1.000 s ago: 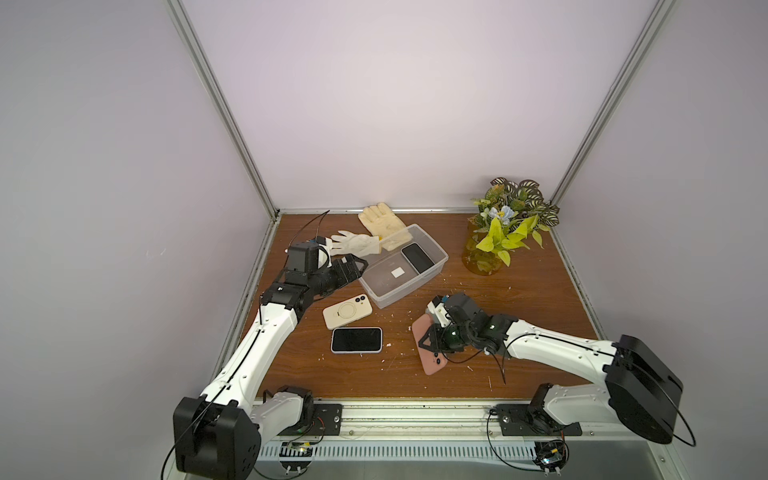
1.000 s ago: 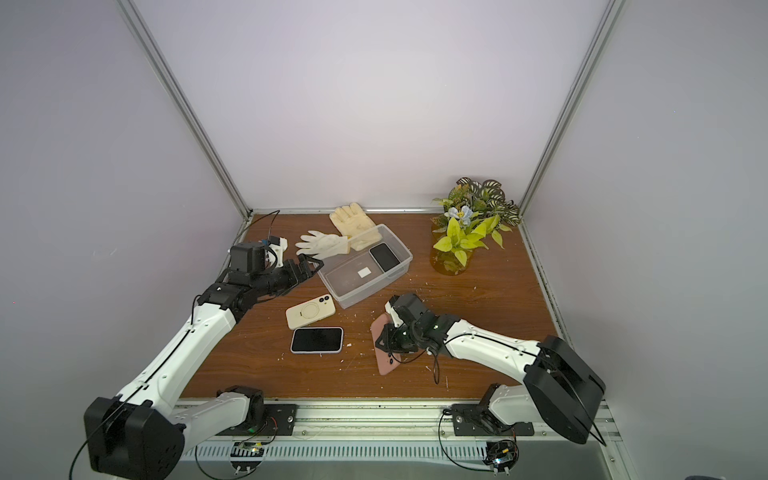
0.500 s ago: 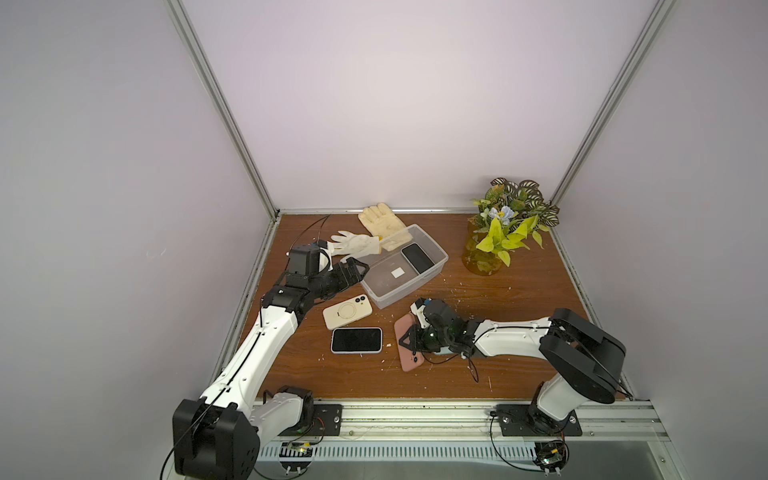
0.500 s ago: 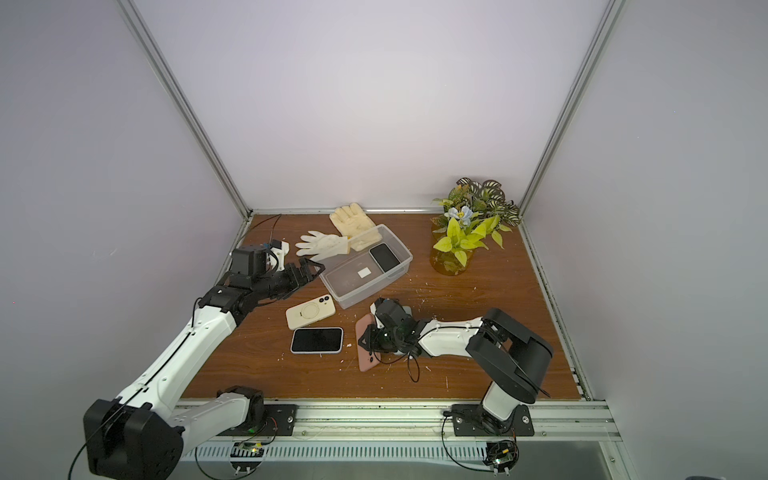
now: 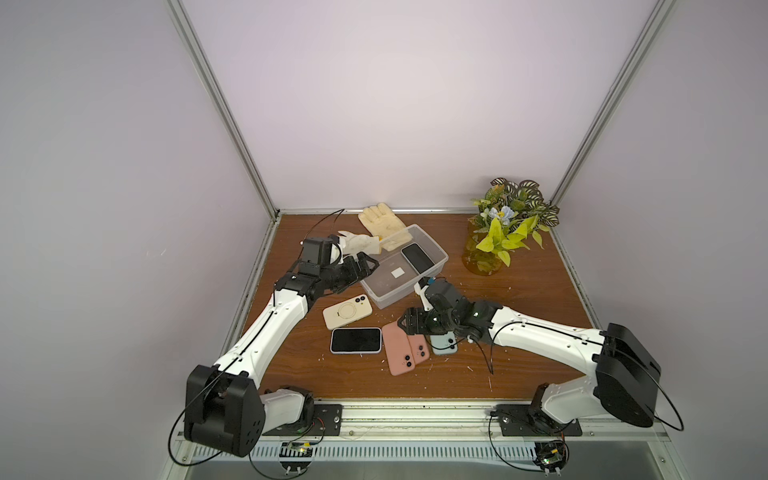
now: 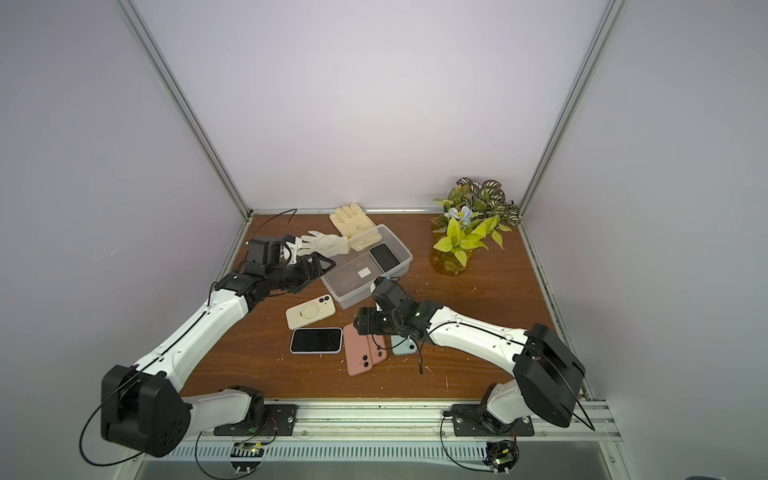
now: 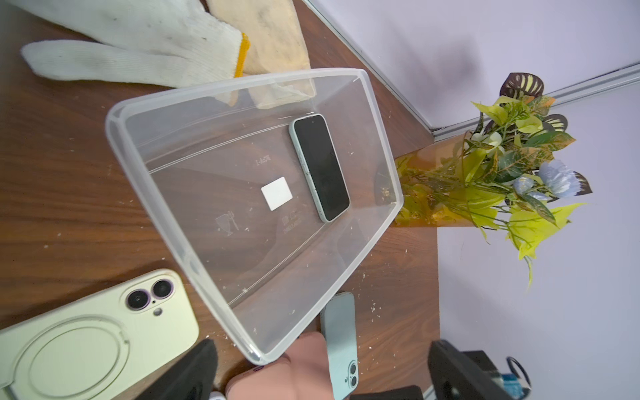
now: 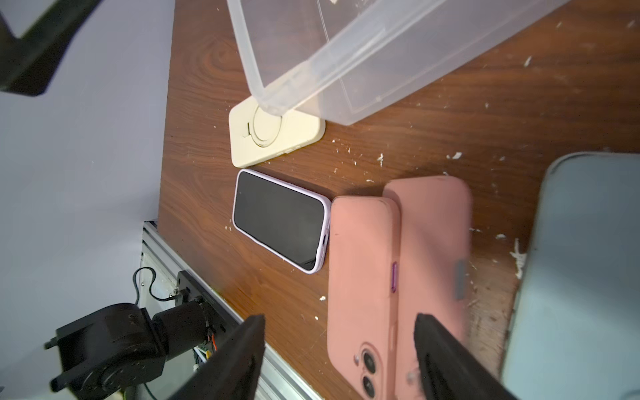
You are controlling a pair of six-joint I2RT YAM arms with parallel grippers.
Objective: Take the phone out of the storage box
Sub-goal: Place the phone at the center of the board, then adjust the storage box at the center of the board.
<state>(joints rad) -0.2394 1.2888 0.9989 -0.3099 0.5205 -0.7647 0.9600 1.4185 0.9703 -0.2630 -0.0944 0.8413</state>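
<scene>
One phone (image 7: 320, 168) is left in the storage box (image 5: 386, 286), lying flat at its far right end. Five are out on the table (image 5: 528, 299): a cream phone (image 5: 348, 311), a lilac-edged phone (image 5: 356, 340), two pink phones (image 5: 399, 349), and a pale blue phone (image 5: 444, 345). The right gripper (image 8: 339, 318) is spread over the pink pair and seems empty, though that view is blurred. The left gripper (image 5: 365, 266), wide open and empty, hovers at the box's near-left end. The next move calls for reaching over the wall and pinching the last phone's long edges. There are also two gloves (image 5: 382, 222) and one plant (image 5: 505, 232).

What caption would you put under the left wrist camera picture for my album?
One dark-screened phone lies in the clear storage box, a cream phone outside on the wooden table.
</scene>
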